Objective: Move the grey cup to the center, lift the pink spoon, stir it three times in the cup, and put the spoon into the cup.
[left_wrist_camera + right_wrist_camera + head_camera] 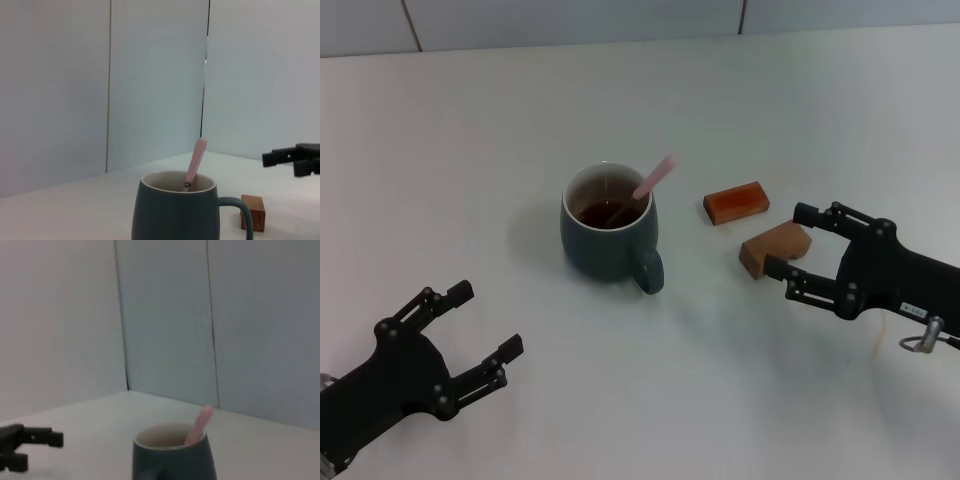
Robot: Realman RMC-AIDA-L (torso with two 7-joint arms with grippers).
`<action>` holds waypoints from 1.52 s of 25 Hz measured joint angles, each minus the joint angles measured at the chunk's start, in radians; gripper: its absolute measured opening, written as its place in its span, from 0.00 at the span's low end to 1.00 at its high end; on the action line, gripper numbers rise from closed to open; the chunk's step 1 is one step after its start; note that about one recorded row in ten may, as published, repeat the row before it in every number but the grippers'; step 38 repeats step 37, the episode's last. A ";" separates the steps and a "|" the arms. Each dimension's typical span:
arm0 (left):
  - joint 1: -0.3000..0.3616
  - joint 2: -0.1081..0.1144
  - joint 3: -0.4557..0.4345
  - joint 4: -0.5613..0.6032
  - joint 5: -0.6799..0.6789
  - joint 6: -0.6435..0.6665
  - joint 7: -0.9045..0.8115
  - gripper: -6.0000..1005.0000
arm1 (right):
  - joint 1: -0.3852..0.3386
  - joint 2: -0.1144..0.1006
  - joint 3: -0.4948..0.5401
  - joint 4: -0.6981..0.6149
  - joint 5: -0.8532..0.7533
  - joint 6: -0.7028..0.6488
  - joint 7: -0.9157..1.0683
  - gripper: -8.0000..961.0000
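Left hand (480, 322) and right hand (787, 240) spread, empty, flanking grey cup (608, 238) with pink spoon (655, 177) inside.

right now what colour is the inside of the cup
Pale cream inside the grey cup, above dark reddish-brown liquid; the head view shows it best.

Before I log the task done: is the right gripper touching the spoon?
Apart. The head view shows the right gripper open by the wooden blocks, with them between it and the spoon in the cup.
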 joint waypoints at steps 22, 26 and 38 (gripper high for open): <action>-0.007 -0.002 0.000 0.000 0.004 -0.001 0.000 0.86 | 0.060 0.020 -0.001 0.038 -0.061 0.084 -0.040 0.81; -0.008 -0.002 0.000 0.000 0.005 -0.001 0.000 0.86 | 0.062 0.020 -0.001 0.039 -0.061 0.087 -0.041 0.81; -0.009 -0.002 0.000 0.000 0.001 0.000 0.000 0.86 | 0.061 0.021 -0.001 0.042 -0.061 0.094 -0.041 0.81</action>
